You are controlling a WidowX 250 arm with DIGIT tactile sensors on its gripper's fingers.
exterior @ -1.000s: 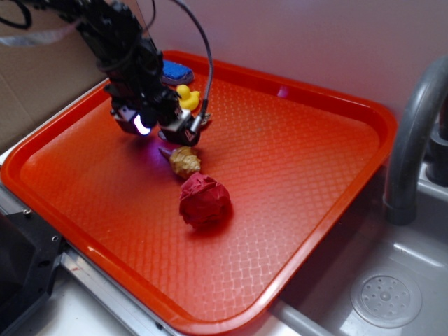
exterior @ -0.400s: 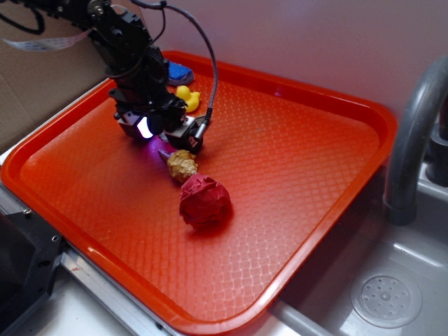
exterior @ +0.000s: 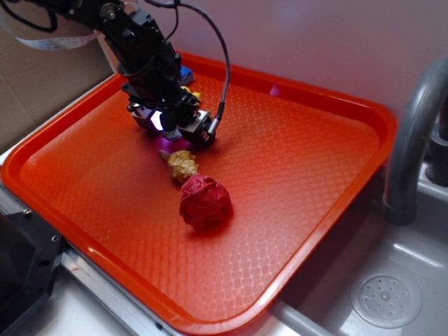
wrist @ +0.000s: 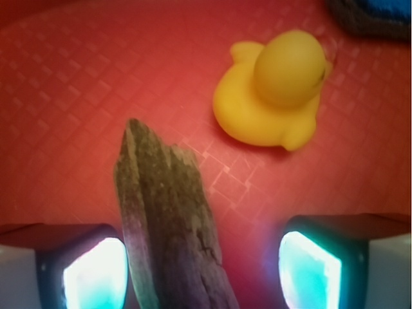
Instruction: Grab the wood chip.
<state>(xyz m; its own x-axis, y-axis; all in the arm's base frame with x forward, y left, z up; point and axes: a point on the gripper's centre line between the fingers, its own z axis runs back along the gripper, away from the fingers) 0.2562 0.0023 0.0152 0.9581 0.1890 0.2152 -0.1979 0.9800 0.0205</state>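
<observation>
A robot arm's claw (exterior: 170,133) is hovering low over an orange tray (exterior: 315,175), released and gripping nothing, as it is lining up on a wood chip (wrist: 170,225). In the wrist view the chip is lying flat on the tray between the two glowing fingers (wrist: 96,273), much closer to the one on the left of the picture, with a clear gap on the other side; whether that finger is touching the wood cannot be told. The chip is running lengthwise away from the claw, its pointed tip aimed past the fingers. Just beyond that tip and off to the right, a yellow rubber duck (wrist: 273,90) is sitting, with a blue object (wrist: 380,13) behind it. In the outside view the chip is hidden under the claw, while a tan shell (exterior: 180,164) and a dark red paper ball (exterior: 204,200) are resting near the claw on its camera-facing side. The risk from here appears to be the off-centre line-up: the closer finger could be meeting the chip first and sliding or turning it, and a thin sliver lying flat could be slipping under the fingertips if the claw is closing too high.
</observation>
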